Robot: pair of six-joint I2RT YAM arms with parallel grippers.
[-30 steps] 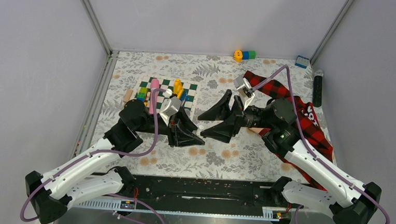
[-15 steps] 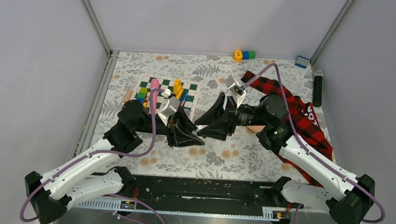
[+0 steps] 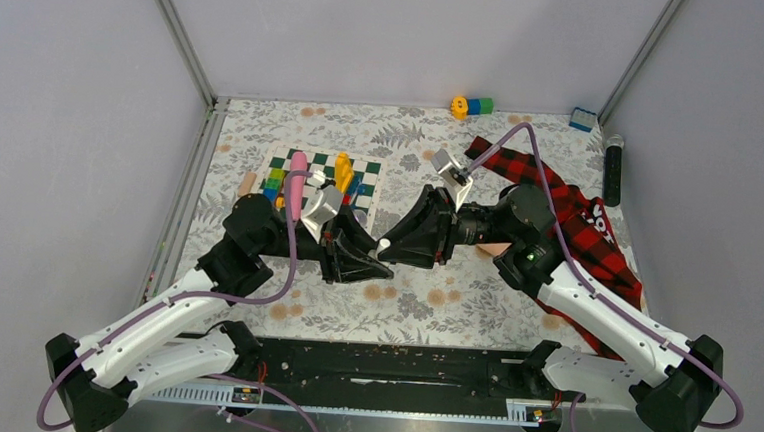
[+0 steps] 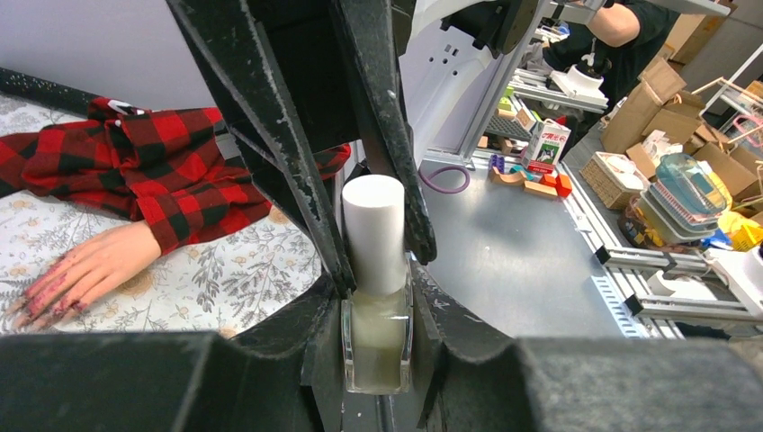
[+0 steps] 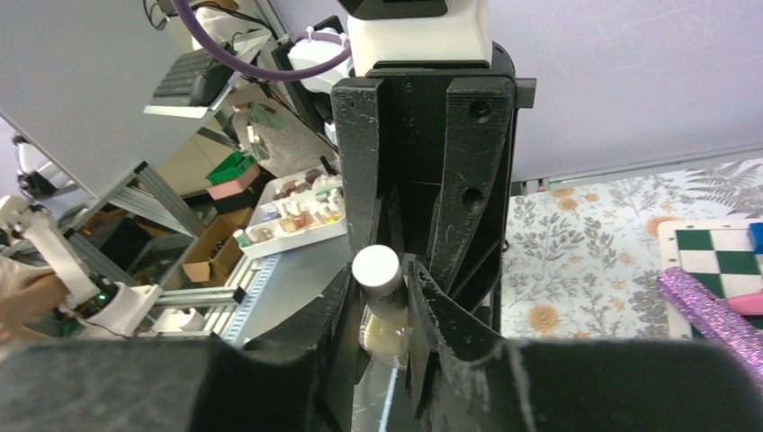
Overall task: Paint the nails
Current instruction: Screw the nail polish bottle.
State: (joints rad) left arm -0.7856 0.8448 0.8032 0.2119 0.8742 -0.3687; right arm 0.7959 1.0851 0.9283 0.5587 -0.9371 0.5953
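The left gripper (image 4: pixel 376 369) is clamped on the bottle (image 4: pixel 376 337), and the cap (image 4: pixel 373 229) points at the right gripper (image 5: pixel 378 274). Those jaws lie against both sides of the cap and seem to grip it. The nails (image 4: pixel 40 306) lie farther that way, nearer the right arm (image 3: pixel 593 309). Only the left wrist view shows them; from above that arm hides them.

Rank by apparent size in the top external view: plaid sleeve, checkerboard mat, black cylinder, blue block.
1. plaid sleeve: largest, even with the right arm covering part of it
2. checkerboard mat
3. black cylinder
4. blue block: smallest, though it sits at the far edge, so it may look slightly undersized
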